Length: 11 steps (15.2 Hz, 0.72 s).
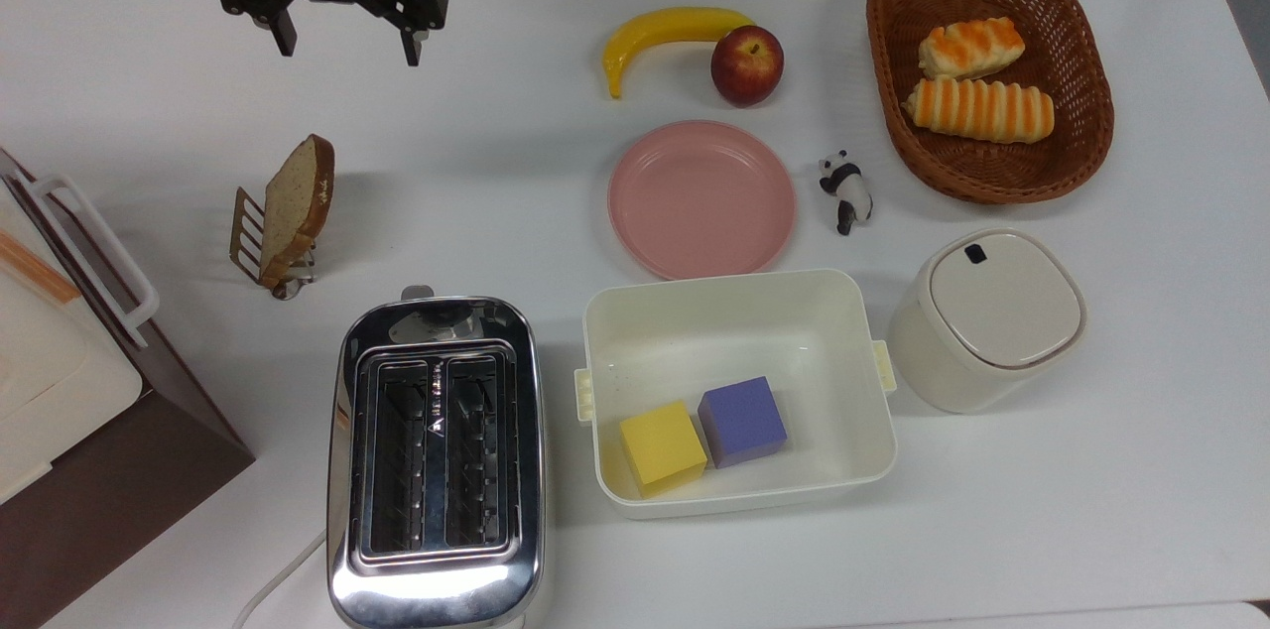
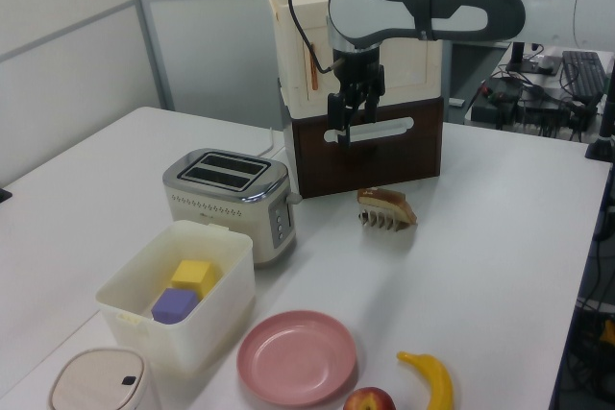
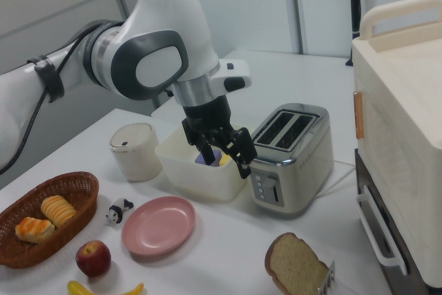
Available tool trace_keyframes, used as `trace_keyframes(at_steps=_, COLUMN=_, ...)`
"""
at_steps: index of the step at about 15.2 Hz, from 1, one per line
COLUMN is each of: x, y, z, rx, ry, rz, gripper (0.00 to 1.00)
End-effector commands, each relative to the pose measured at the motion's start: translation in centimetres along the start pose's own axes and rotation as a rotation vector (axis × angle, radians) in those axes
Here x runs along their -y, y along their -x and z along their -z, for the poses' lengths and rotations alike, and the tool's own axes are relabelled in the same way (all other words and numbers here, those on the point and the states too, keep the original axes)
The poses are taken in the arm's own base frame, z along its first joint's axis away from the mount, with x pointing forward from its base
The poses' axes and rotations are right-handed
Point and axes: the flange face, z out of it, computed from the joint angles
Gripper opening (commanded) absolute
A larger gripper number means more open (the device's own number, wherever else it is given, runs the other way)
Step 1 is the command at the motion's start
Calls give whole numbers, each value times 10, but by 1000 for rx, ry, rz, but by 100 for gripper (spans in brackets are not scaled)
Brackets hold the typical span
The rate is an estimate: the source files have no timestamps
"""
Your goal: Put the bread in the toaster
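So the black two-finger gripper (image 1: pixel 342 39) hangs upper left in the top view, fingers spread wide and empty. The speckled brown-crusted bread slice (image 1: pixel 298 202) leans in its small wire rack (image 1: pixel 250 237) straight below it in the frame, probably edge-up, just above the shiny chrome toaster (image 1: pixel 437 460) on the white bench (image 1: pixel 1042 510).

A: Top view looked straight down on the table (image 1: pixel 516 163), whole layout in frame.
B: Left and right views?
A: Both oblique from opposite ends, mid-range. All three shared the toaster (image 1: pixel 435 460) (image 2: pixel 229 201) (image 3: pixel 291 158) and pink plate (image 1: pixel 701 198) (image 2: pixel 297 356) (image 3: pixel 158 224).
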Motion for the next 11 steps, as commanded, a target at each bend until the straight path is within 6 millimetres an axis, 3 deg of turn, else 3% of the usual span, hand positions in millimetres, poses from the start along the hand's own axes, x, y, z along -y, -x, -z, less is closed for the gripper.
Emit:
trace_keyframes(at_steps=1, x=1, y=6, z=1, rx=2, ry=18, rz=18, gripper=100)
trace_keyframes(at_steps=11, x=2, y=10, z=0, rx=35, ry=18, rz=24, gripper=100)
